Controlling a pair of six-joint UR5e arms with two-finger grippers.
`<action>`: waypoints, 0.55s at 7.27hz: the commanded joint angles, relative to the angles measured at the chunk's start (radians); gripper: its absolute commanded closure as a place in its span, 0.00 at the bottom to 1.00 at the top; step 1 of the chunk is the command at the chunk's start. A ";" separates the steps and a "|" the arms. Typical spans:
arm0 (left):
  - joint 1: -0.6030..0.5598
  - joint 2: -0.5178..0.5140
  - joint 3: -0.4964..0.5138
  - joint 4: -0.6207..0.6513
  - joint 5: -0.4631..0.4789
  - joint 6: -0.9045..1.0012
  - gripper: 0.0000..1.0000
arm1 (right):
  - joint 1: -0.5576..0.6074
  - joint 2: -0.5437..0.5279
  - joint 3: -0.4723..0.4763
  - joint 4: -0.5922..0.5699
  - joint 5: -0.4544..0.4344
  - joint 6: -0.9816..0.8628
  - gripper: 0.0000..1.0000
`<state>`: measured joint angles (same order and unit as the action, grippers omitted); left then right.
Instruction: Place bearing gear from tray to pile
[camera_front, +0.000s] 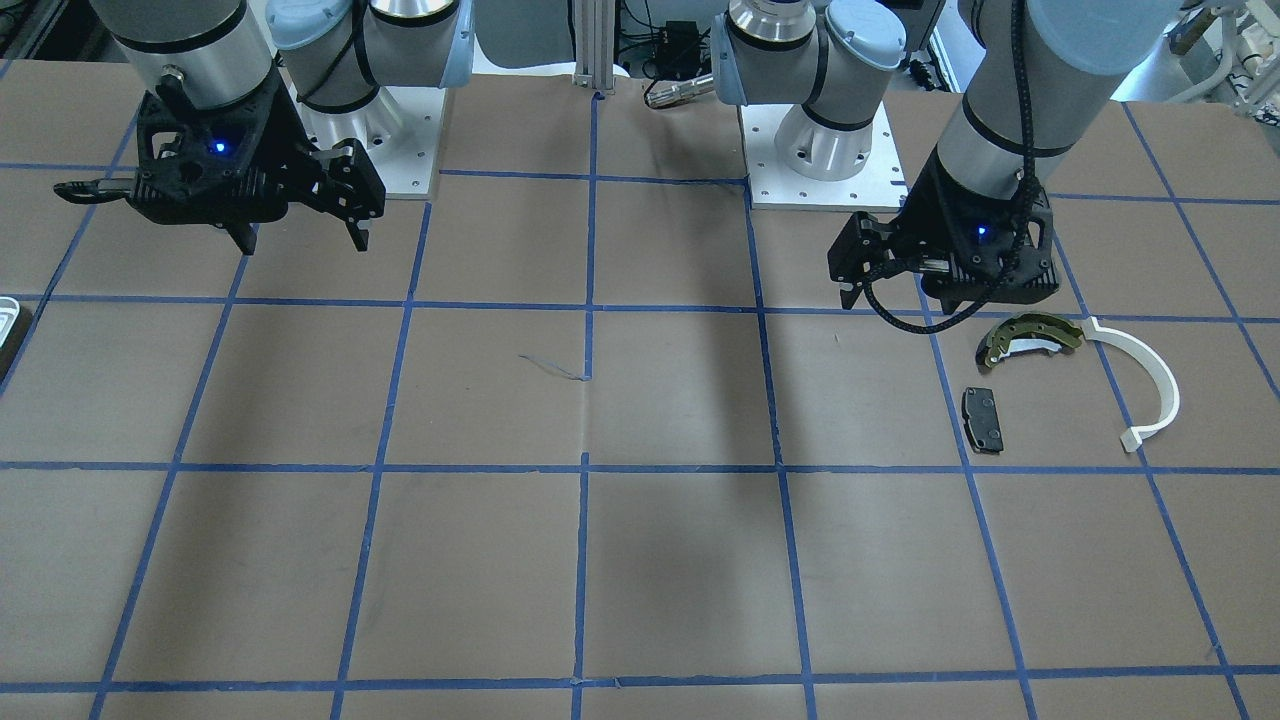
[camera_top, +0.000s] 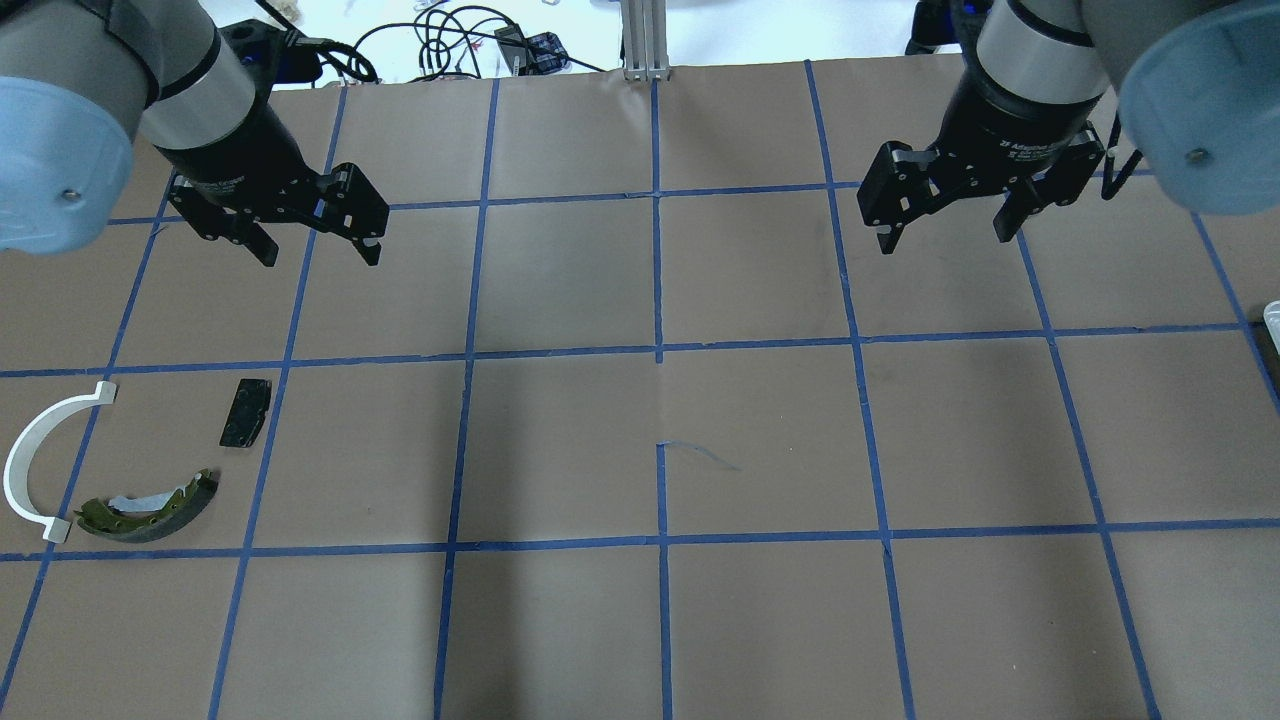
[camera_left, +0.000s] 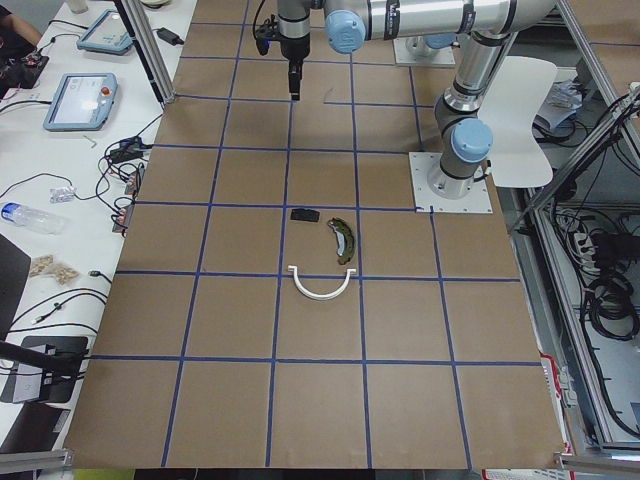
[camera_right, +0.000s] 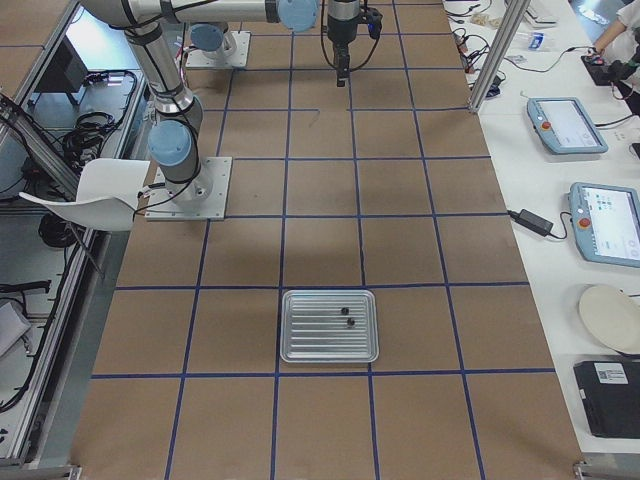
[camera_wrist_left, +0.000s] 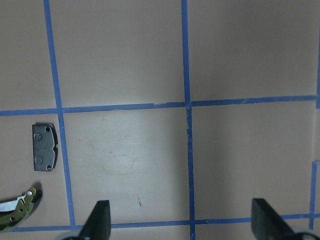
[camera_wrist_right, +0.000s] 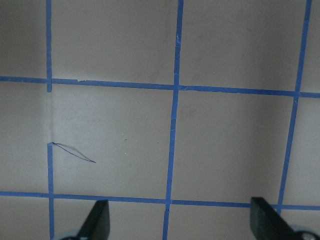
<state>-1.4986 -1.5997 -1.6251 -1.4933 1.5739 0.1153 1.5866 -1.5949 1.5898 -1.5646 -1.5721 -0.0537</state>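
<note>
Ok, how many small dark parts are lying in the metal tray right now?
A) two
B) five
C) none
A: the exterior right view shows two small dark parts lying close together in the metal tray, and nothing else in it.
</note>
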 joint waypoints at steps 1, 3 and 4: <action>0.000 0.000 -0.001 0.001 0.001 0.003 0.00 | -0.007 0.001 0.002 0.003 -0.005 -0.041 0.00; 0.001 0.000 0.001 0.001 0.003 0.003 0.00 | -0.093 0.016 0.003 -0.011 -0.029 -0.246 0.00; 0.001 0.000 -0.002 0.002 0.002 0.004 0.00 | -0.222 0.019 0.012 -0.011 -0.028 -0.397 0.00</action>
<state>-1.4973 -1.6000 -1.6259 -1.4922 1.5760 0.1184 1.4879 -1.5817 1.5945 -1.5728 -1.5942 -0.2810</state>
